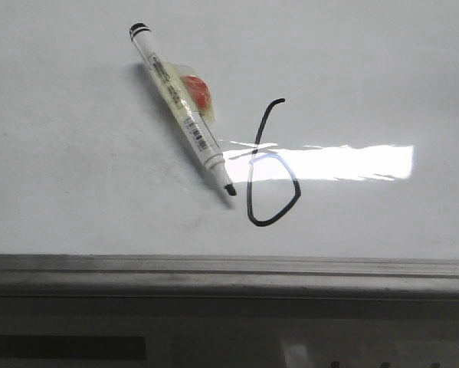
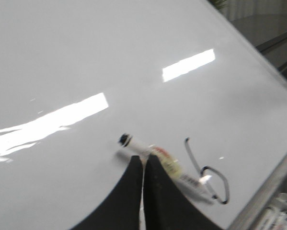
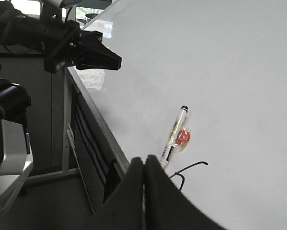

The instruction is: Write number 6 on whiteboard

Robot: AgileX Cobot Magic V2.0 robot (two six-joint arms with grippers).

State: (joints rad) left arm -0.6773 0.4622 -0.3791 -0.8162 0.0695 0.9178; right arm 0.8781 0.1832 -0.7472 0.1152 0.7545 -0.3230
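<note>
My left gripper (image 2: 143, 165) and right gripper (image 3: 143, 167) are both hanging pressed together, holding nothing. The number 6 (image 1: 269, 169) is sitting near the whiteboard's (image 1: 76, 207) front frame edge, the marker (image 1: 181, 107) lying just beside it (tip almost touching). Bare board is stretching toward the far edge.

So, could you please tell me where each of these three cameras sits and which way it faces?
Front view: looks forward over the whiteboard, at the marker beside the number 6; no arm shows.
Left wrist view: on the left arm, above its shut left gripper, facing the marker.
Right wrist view: on the right arm, above its shut right gripper; the left gripper shows too.
All three share the marker and the 6.
</note>
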